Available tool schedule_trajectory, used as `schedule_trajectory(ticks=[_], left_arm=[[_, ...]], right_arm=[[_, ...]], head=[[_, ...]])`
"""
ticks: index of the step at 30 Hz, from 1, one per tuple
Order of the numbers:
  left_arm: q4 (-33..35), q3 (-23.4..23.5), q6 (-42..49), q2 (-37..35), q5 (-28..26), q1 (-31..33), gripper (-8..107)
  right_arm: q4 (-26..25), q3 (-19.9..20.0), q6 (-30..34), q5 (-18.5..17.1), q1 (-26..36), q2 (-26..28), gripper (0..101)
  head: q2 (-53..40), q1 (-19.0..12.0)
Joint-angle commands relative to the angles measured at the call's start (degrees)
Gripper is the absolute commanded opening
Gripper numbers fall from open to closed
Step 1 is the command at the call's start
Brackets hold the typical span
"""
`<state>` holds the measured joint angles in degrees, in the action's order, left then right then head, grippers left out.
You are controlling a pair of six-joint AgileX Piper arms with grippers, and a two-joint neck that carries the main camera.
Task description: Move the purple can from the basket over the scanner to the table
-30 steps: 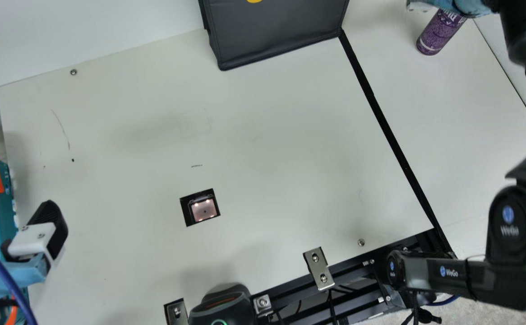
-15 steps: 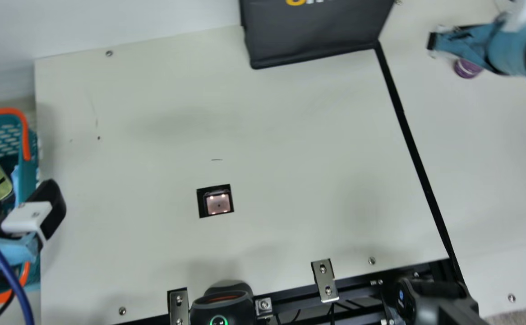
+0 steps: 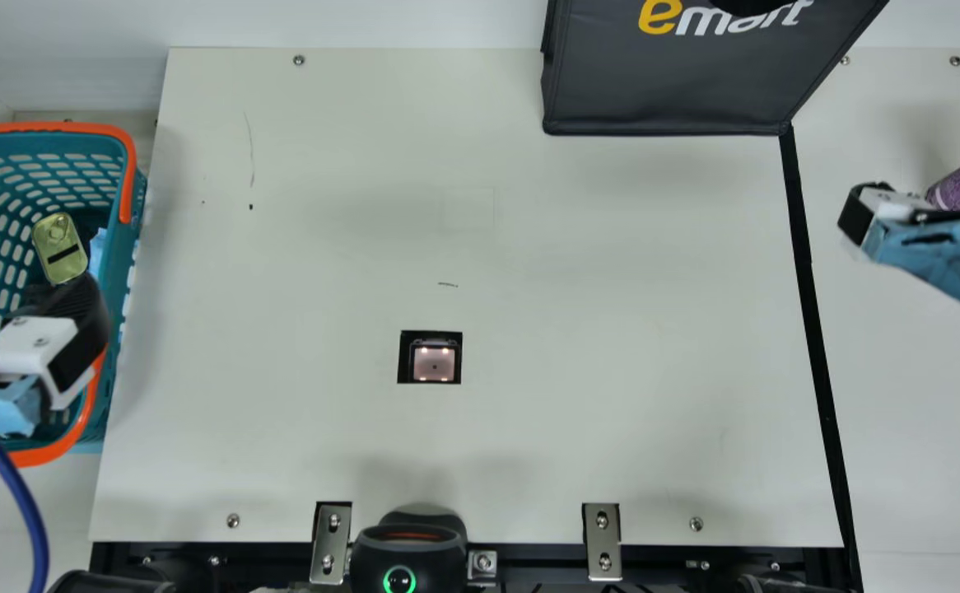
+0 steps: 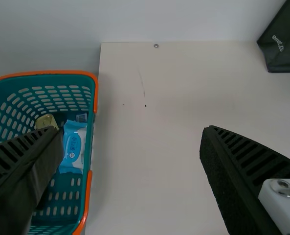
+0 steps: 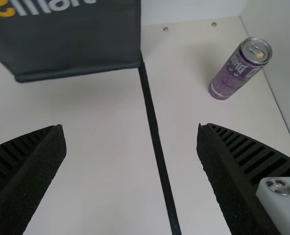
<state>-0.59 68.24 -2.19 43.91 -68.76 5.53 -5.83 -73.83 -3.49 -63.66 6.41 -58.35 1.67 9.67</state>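
Purple can is standing on the surface near the right hand, which is gaping wide; left hand is gaping too. Backing off slowly, fingers spread, is likely avoiding a knock.

Over the scanner passage is open; the dark bag obstructs beyond.
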Motion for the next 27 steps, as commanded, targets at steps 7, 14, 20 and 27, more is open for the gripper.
schedule_trajectory(ticks=[7,14,20,27], left_arm=[[2.1,0.7,2.2,-0.6,-0.7,-3.9,90],[2.1,0.7,2.2,-0.6,-0.7,-3.9,90],[2.1,0.7,2.2,-0.6,-0.7,-3.9,90],[2.1,0.7,2.2,-0.6,-0.7,-3.9,90]], right_arm=[[2.7,2.1,1.9,-3.1,-3.8,8.8,95],[5.0,4.1,3.5,-5.8,-7.1,15.7,95],[5.2,4.1,3.5,-6.5,-7.1,15.9,95],[5.2,4.1,3.5,-6.4,-7.1,16.0,95]], head=[[-0.1,-1.7],[-0.1,-1.7],[-0.1,-1.7],[-0.1,-1.7]])
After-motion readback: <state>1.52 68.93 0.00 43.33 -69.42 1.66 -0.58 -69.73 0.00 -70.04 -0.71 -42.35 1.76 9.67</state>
